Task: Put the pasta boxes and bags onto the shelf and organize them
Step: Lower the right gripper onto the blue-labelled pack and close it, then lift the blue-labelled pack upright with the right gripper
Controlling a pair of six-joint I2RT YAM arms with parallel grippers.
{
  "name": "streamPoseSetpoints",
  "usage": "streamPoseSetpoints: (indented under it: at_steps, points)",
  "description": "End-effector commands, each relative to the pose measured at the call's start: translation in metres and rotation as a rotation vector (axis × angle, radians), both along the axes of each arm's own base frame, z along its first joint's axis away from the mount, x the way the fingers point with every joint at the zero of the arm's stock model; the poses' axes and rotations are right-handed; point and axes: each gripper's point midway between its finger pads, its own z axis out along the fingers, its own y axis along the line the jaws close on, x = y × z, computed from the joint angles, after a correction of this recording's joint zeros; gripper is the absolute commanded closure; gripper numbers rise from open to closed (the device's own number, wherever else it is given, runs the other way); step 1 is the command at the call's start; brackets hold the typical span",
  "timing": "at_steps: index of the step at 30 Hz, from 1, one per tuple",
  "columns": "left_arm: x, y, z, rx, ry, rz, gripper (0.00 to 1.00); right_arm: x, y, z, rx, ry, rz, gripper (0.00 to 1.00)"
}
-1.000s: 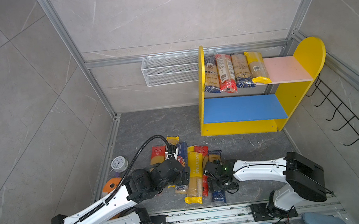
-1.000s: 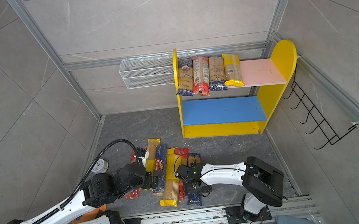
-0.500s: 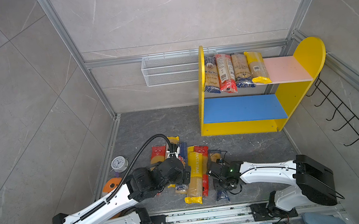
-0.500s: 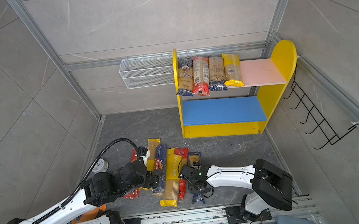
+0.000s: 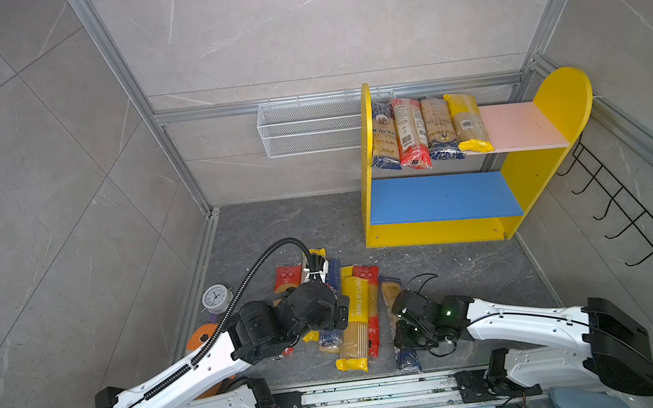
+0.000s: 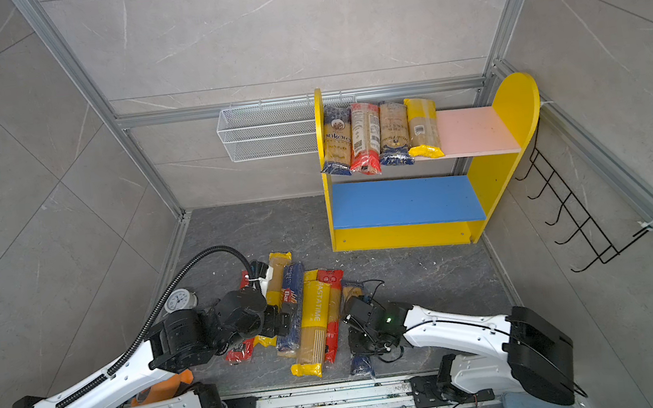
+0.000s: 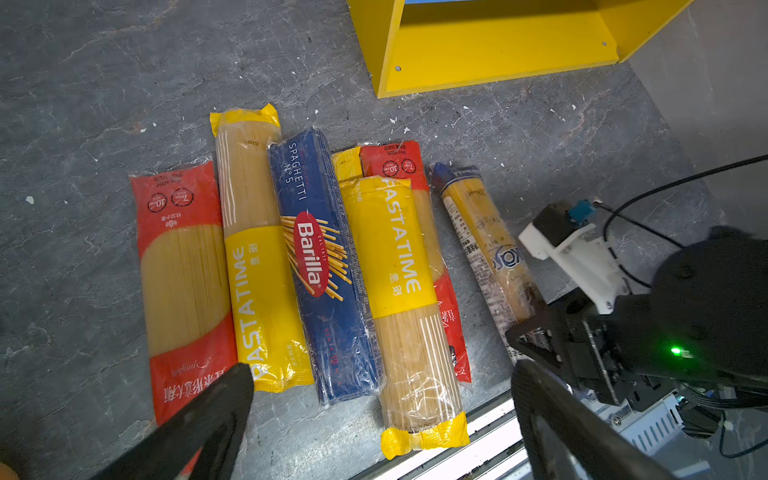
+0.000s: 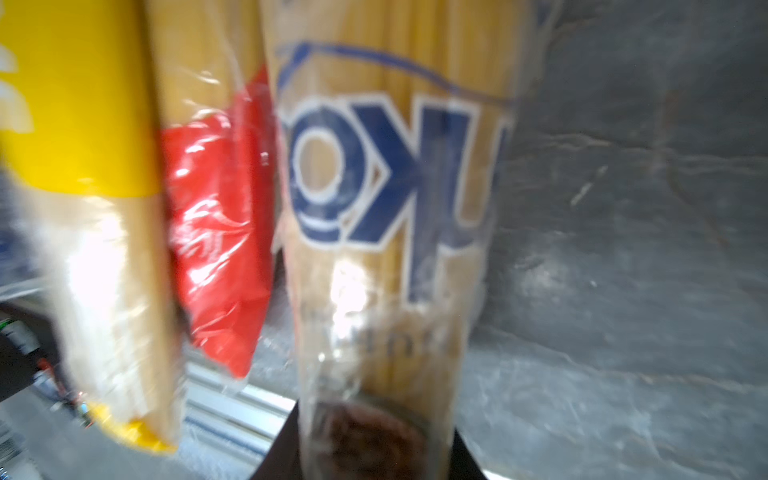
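Grey stone-look floor (image 5: 470,268) inside tiled walls (image 5: 296,28). Near right, right gripper (image 5: 401,332) clamped on long clear blue-ended spaghetti bag (image 7: 478,224). Beside it, left gripper (image 7: 380,372) spread wide over neighbouring packs (image 7: 399,266).

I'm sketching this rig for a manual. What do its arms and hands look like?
Both arms are white shells with black joint housings. A black corrugated conduit arcs over the left arm; the right arm shows thin black wires and a green light near its wrist. The left hand has black tapered fingers; the right hand is black, with a white bracket behind it.
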Motion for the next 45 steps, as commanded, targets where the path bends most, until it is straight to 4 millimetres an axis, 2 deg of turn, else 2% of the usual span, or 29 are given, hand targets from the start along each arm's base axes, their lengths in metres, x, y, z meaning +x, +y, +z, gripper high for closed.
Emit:
streamPoseSetpoints:
  at_steps: [1, 9, 14, 26, 30, 35, 45]
  points:
    - [0.006, -0.008, 0.02, -0.016, -0.053, -0.023, 0.0, 0.014, 0.014, 0.057, 0.112, -0.117, 0.038, 1.0]
    - [0.015, -0.027, 0.034, -0.008, -0.081, -0.055, 0.0, 0.024, 0.004, 0.151, 0.241, -0.28, 0.038, 1.0]
    - [0.024, -0.036, 0.046, -0.01, -0.108, -0.067, 0.0, 0.027, -0.012, 0.213, 0.308, -0.396, 0.028, 1.0]
    - [0.046, -0.067, 0.073, -0.02, -0.151, -0.121, 0.0, 0.043, -0.081, 0.338, 0.169, -0.705, -0.05, 1.0]
    - [0.056, -0.075, 0.076, -0.037, -0.148, -0.133, 0.0, 0.052, -0.1, 0.369, 0.096, -0.773, -0.098, 1.0]
    - [0.072, -0.085, 0.08, -0.062, -0.134, -0.15, 0.0, 0.072, -0.114, 0.399, -0.012, -0.846, -0.157, 1.0]
    - [0.1, -0.099, 0.102, -0.063, -0.168, -0.188, 0.0, 0.136, -0.135, 0.449, -0.075, -0.927, -0.225, 1.0]
